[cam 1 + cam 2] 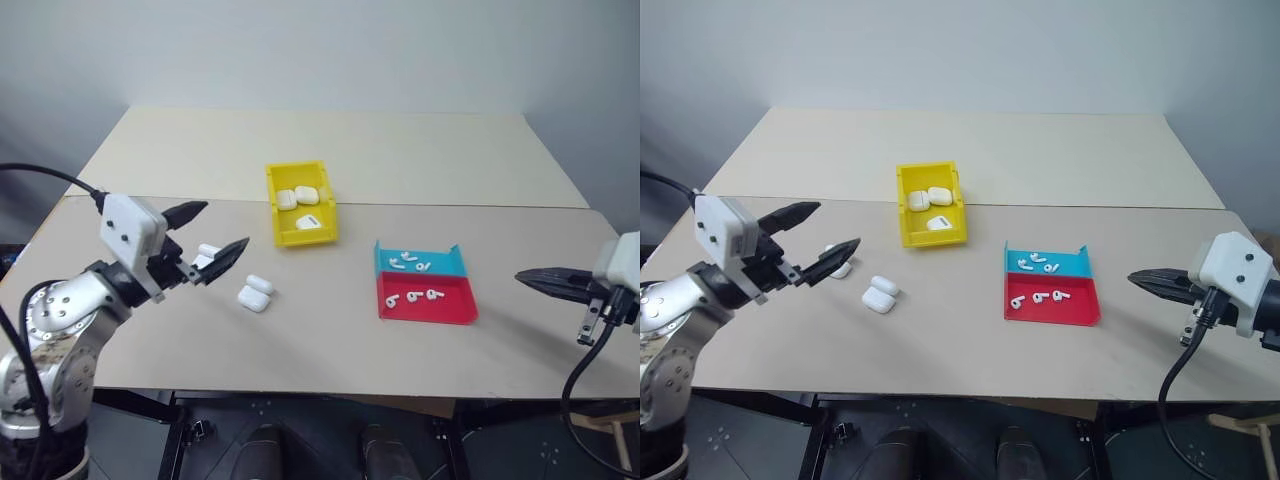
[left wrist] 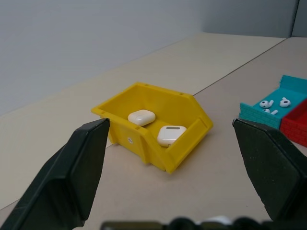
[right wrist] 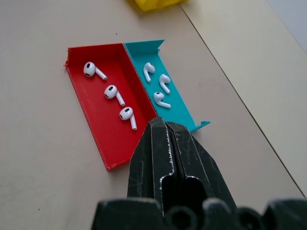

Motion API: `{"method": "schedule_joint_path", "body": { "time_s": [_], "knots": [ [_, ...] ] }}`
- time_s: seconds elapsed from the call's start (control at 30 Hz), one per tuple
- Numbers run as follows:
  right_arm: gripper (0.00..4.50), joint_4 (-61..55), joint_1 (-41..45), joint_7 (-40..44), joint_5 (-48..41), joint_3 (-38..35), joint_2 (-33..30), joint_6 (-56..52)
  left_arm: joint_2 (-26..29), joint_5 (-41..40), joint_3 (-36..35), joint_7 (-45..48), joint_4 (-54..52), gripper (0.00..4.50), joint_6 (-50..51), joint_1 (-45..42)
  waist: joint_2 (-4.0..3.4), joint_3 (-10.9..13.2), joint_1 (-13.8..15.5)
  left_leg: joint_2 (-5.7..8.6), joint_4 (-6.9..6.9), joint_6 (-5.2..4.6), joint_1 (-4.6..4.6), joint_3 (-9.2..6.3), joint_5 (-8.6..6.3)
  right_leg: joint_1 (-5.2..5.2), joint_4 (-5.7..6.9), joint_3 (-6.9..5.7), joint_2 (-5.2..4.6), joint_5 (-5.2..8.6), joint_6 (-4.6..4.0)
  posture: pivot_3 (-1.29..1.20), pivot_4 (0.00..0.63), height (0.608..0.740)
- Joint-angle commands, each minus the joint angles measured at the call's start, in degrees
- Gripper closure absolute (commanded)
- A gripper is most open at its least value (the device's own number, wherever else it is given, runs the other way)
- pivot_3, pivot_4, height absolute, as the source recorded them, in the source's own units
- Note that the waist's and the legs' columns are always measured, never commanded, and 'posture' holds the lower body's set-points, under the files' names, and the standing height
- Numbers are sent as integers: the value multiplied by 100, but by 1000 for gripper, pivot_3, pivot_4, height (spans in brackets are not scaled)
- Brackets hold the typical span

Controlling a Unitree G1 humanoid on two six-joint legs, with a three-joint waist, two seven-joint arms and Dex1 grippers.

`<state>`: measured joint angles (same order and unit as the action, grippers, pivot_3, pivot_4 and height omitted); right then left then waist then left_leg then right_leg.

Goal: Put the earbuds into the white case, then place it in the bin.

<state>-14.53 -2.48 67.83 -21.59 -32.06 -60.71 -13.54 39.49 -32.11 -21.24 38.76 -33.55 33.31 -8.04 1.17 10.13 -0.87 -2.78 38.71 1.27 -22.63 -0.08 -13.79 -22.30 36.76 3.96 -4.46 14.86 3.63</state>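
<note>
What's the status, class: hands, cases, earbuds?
Left hand open, empty. Right hand shut, empty. Three cases in bin, two on table. Earbuds still in trays.

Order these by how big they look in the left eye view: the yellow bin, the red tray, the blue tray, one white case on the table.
1. Yellow bin and red tray: they look alike, so I do not rank them.
2. Blue tray.
3. White case, clearly smallest.

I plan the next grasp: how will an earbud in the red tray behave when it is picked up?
Probably slippery and very light: each earbud is tiny and glossy. Its rounded head may let it roll or skid on the red tray if nudged.
</note>
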Motion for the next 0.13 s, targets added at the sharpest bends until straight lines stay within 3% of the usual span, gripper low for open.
{"method": "schedule_joint_path", "body": {
  "time_s": [0.03,0.13],
  "knots": [
    [4500,283,324,8,65,83,-178,296,100,-307,-203,-37,-254,59,93,10,1,0,1,0,0,0,0,0,0,0,0,0,0,0,0,0,150,740],
    [4500,406,505,13,90,258,-210,360,175,-347,-215,-77,-262,59,110,6,2,0,0,-1,-1,0,0,-1,0,0,-1,0,2,0,-1,0,150,740]
  ]
}}
